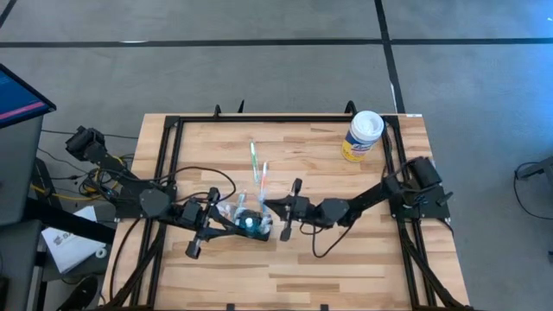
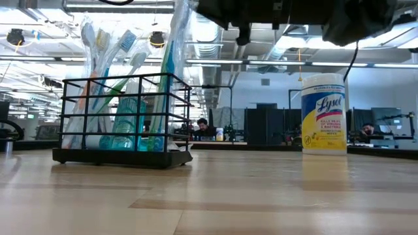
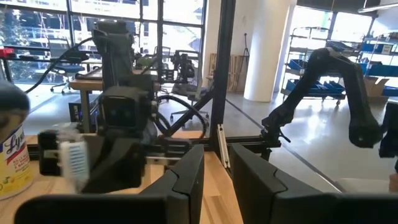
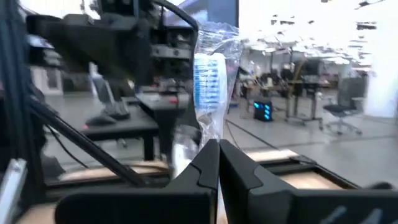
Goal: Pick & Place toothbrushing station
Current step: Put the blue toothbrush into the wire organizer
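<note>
The toothbrushing station (image 2: pixel 124 153) is a black wire basket standing on its base on the table, with several upright toothbrushes and a teal item in it. In the high view (image 1: pixel 252 226) it stands between my two grippers. My right gripper (image 1: pixel 270 207) is above the basket's right end and is shut on a toothbrush in clear wrapping (image 4: pixel 211 68). My left gripper (image 1: pixel 235 220) is at the basket's left side, above its rim. It is open, and nothing shows between its fingers in the left wrist view (image 3: pixel 216 180). My right gripper pinches the wrapped toothbrush between its two fingers, on the stem below the head (image 4: pixel 210 134). The fingers are level, come from the table's right and lie across the brush. The brush stands upright with its blue-bristled head (image 4: pixel 208 81) above the fingers. Its lower part is below the fingers, in the basket's right end.
A yellow-and-white wipes canister with a white lid (image 1: pixel 363 136) stands at the table's far right, and it also shows in the low view (image 2: pixel 324 114). A black frame (image 1: pixel 173 130) runs round the table. The near half of the wooden top is bare.
</note>
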Controlling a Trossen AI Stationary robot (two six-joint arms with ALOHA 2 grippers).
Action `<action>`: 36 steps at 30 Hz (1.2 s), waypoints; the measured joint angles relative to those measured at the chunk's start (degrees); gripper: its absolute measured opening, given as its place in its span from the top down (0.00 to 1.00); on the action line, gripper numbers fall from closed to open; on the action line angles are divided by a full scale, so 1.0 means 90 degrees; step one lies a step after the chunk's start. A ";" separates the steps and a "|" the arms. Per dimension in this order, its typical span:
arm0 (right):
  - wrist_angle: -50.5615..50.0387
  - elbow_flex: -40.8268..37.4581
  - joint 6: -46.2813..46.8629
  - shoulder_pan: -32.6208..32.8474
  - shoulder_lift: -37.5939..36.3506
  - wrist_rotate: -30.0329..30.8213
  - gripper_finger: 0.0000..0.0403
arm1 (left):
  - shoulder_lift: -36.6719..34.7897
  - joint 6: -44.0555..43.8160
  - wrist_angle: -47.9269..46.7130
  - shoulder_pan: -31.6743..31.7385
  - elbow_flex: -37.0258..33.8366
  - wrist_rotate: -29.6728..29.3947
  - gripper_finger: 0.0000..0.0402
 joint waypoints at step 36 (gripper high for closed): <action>-0.0139 -0.0005 -0.0119 -0.0077 0.0743 -0.0835 0.95 | 0.0000 -0.0002 -0.0019 0.0002 0.0002 0.0002 0.82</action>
